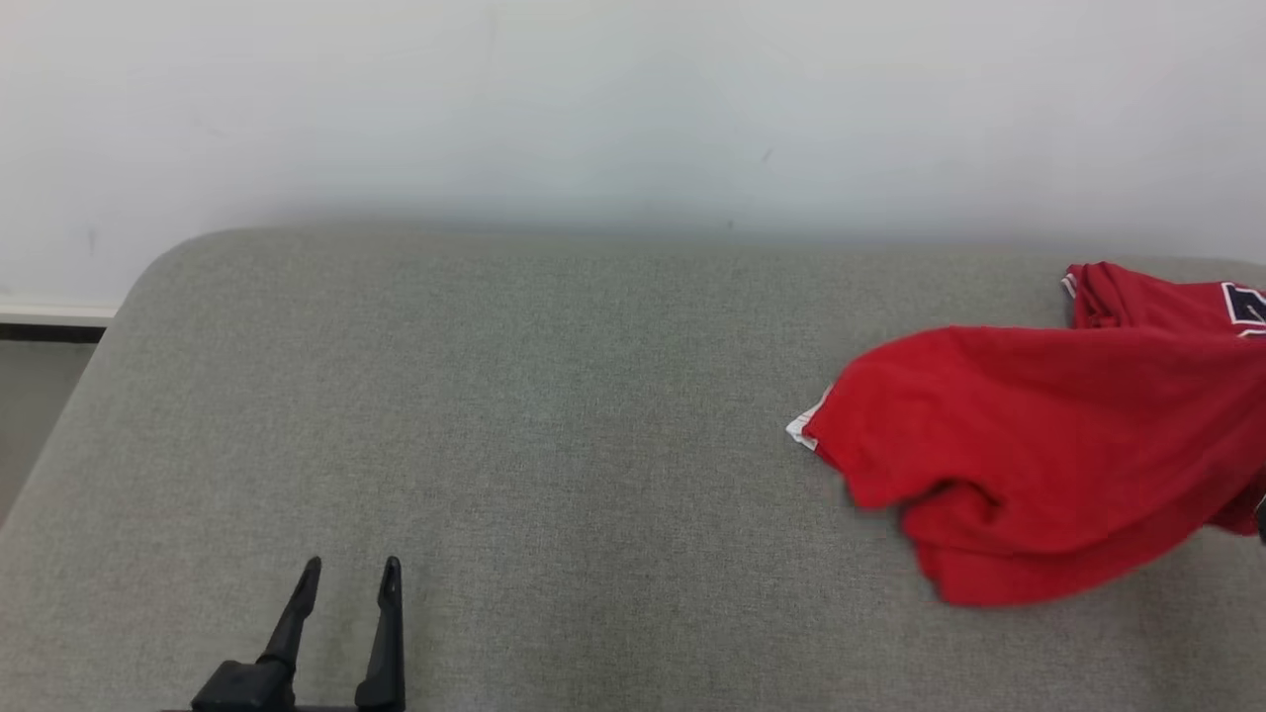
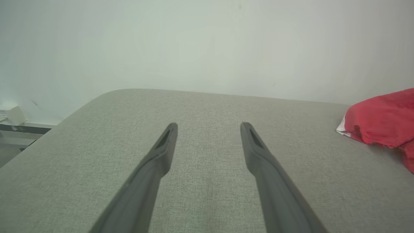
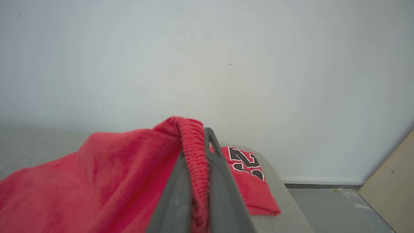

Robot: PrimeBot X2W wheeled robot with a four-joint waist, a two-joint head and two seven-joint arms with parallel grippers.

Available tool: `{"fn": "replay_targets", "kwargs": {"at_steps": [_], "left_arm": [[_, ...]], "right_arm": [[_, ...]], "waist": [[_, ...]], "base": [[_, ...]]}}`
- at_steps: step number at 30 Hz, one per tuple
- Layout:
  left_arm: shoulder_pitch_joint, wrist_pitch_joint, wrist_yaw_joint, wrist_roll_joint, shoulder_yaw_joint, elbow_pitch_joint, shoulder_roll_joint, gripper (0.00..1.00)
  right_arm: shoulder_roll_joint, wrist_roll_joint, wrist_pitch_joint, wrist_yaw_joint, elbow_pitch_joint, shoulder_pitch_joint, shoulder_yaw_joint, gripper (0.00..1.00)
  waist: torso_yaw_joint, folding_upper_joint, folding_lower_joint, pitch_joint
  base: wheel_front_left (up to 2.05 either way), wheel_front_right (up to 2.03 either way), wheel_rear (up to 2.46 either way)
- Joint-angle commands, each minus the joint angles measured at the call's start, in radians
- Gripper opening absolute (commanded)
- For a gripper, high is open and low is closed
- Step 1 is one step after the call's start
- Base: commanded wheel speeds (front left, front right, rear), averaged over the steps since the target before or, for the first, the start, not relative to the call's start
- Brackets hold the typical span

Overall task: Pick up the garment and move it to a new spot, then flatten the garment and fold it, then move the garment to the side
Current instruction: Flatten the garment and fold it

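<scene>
Pinching a ribbed red hem, your right gripper (image 3: 198,145) has its two dark fingers pressed together on the garment (image 3: 106,181), a red jersey bunched at the right end of the grey padded surface (image 1: 495,396). Your left gripper (image 1: 351,578) sits at the lower left, well apart from the cloth, fingers spread and holding nothing.

The step in hand looks like the pick-up. Lift slowly and straight so the thin hem does not slide out of the pinch, and let the cloth hang free before carrying it toward the bare middle.

The right wrist view gives you the grip itself, and black numerals (image 3: 244,160) read plainly behind the fingers. The head view instead gives you only part of the heap, a white trim (image 1: 803,427) at its left edge, and the open room to its left.
</scene>
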Motion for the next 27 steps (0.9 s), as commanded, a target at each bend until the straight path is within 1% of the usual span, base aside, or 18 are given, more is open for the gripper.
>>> {"fn": "replay_targets", "kwargs": {"at_steps": [1,3,6,11,15,20,27], "left_arm": [[0.017,-0.003,0.000,0.006,-0.001,-0.001,-0.002,1.00],[0.016,-0.003,0.001,0.007,-0.004,-0.004,-0.005,1.00],[0.025,-0.003,0.000,0.006,-0.005,-0.012,-0.009,1.00],[0.029,-0.003,0.003,0.001,-0.007,-0.012,-0.017,1.00],[0.011,-0.003,-0.001,-0.003,-0.012,-0.002,-0.017,1.00],[-0.008,-0.003,-0.004,0.000,-0.017,0.003,-0.017,1.00],[-0.024,-0.003,-0.007,-0.008,-0.025,0.015,-0.023,1.00]], "right_arm": [[-0.008,-0.006,0.008,-0.003,-0.016,-0.008,-0.003,0.00],[-0.034,-0.011,0.035,-0.003,-0.067,-0.013,-0.018,0.00],[-0.034,-0.023,0.079,-0.003,-0.150,-0.012,-0.022,0.00],[0.041,-0.037,0.142,-0.003,-0.287,0.019,0.017,0.00],[0.129,-0.033,0.160,-0.003,-0.344,0.027,0.098,0.00],[0.238,-0.013,0.144,-0.003,-0.326,0.006,0.211,0.00],[0.388,0.008,0.099,-0.003,-0.217,-0.029,0.375,0.00]], "waist": [[-0.006,0.0000,0.0000,-0.010],[-0.004,0.0000,0.0000,-0.013],[0.002,0.0000,0.0000,-0.014],[0.020,0.0000,0.0000,-0.009],[0.043,0.0000,0.0000,-0.001],[0.079,0.0000,0.0000,0.011],[0.130,0.0000,0.0000,0.039]], "base": [[0.00,0.00,0.00],[0.00,0.00,0.00],[0.00,0.00,0.00],[0.00,0.00,0.00],[0.00,0.00,0.00],[0.00,0.00,0.00],[0.00,0.00,0.00]]}}
